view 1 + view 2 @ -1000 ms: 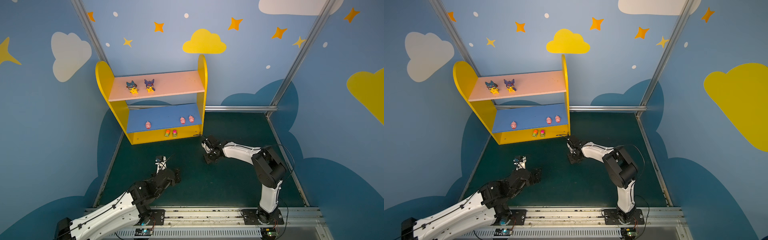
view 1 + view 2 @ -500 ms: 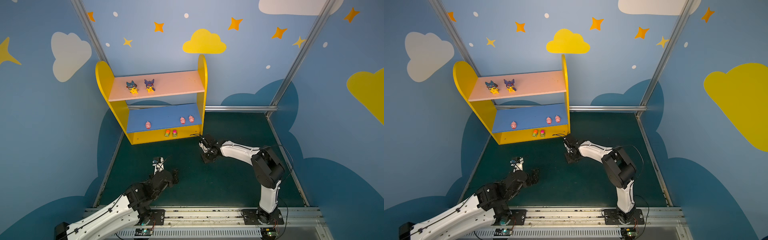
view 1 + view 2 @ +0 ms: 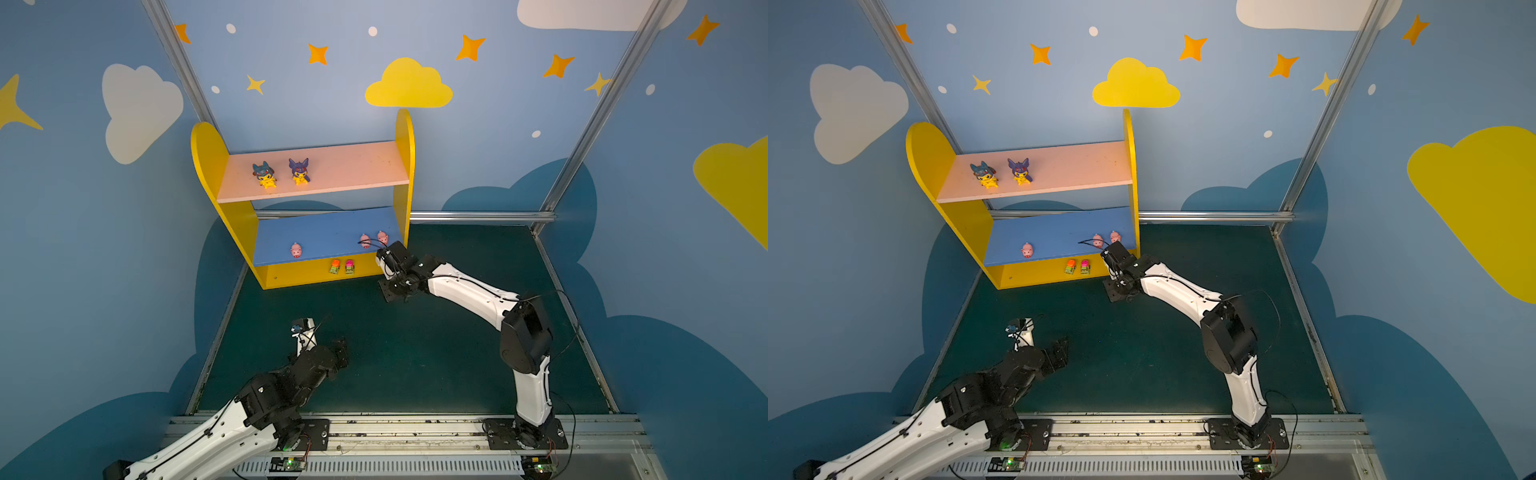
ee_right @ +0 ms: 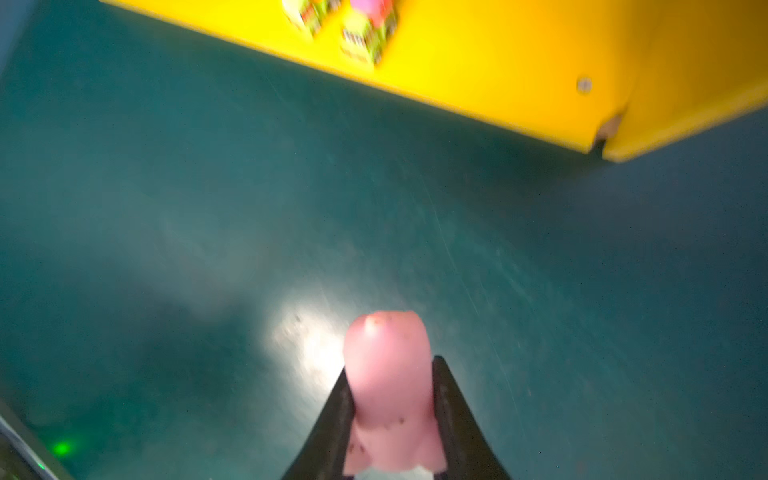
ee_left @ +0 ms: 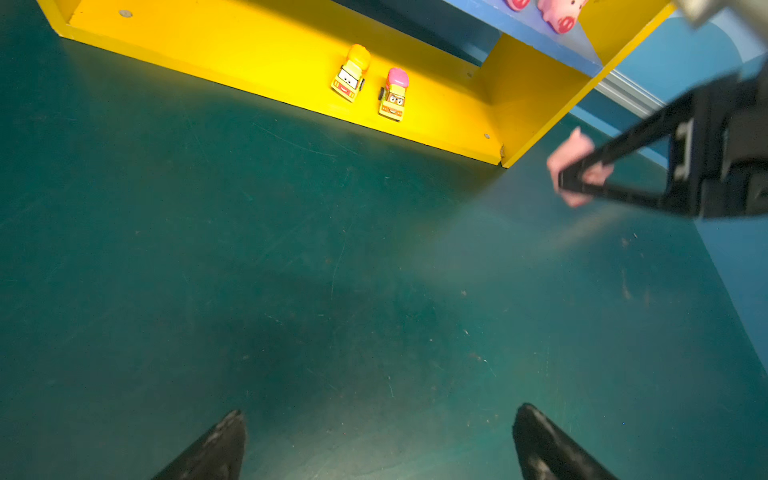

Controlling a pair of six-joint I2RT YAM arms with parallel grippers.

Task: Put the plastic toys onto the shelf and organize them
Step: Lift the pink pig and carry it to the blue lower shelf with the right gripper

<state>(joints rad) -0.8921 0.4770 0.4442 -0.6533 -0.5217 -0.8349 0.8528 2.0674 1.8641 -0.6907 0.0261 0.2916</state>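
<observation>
The shelf point(image 3: 357, 170) point(image 3: 1084, 168) stands at the back left in both top views. Two hooded yellow figurines point(image 3: 264, 174) point(image 3: 299, 170) sit on its pink board. Three pink pigs point(image 3: 296, 250) point(image 3: 365, 241) point(image 3: 382, 237) lie on the blue board, and two cars point(image 5: 351, 75) point(image 5: 394, 94) rest on the yellow base. My right gripper point(image 4: 390, 363) is shut on a fourth pink pig point(image 4: 384, 340), just above the green floor by the shelf's front right corner point(image 4: 598, 141). My left gripper point(image 5: 381, 408) hangs open and empty over bare floor, nearer the front.
Blue painted walls with metal posts point(image 3: 178, 62) close in the green floor point(image 3: 415, 353) on three sides. A metal rail point(image 3: 415, 428) carrying both arm bases runs along the front edge. The right arm point(image 3: 469, 291) stretches across the floor towards the shelf.
The right gripper has moved left with the pig, closer to the shelf's front right corner. The left arm has drawn back slightly towards the front rail, still open.
</observation>
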